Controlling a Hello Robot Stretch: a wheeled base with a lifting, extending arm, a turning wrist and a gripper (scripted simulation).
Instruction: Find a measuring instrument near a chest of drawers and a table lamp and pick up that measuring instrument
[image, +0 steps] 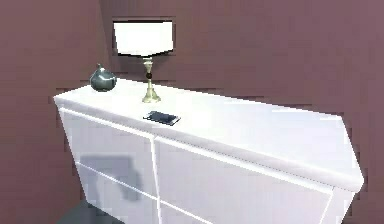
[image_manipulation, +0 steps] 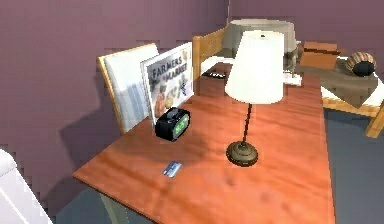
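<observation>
A white chest of drawers (image: 200, 170) stands against a purple wall in the forward view. On its top are a table lamp (image: 148, 60) with a white shade on a brass stem, a small flat slab with dark edges (image: 161, 118) and a round dark teal pot (image: 103, 79). In the arm side view a small black clock-like instrument with a green face (image_manipulation: 172, 123) stands on a wooden table (image_manipulation: 290, 130), left of a second table lamp (image_manipulation: 255, 75) with a cream shade.
Behind the clock, a magazine (image_manipulation: 168, 78) and a pale board (image_manipulation: 125, 85) lean against the wall. A small blue-white card (image_manipulation: 173, 169) lies near the table's front. A bed (image_manipulation: 350, 95) with a dark ball (image_manipulation: 362, 66) stands beyond. A white corner (image_manipulation: 15, 190) sits at the bottom left.
</observation>
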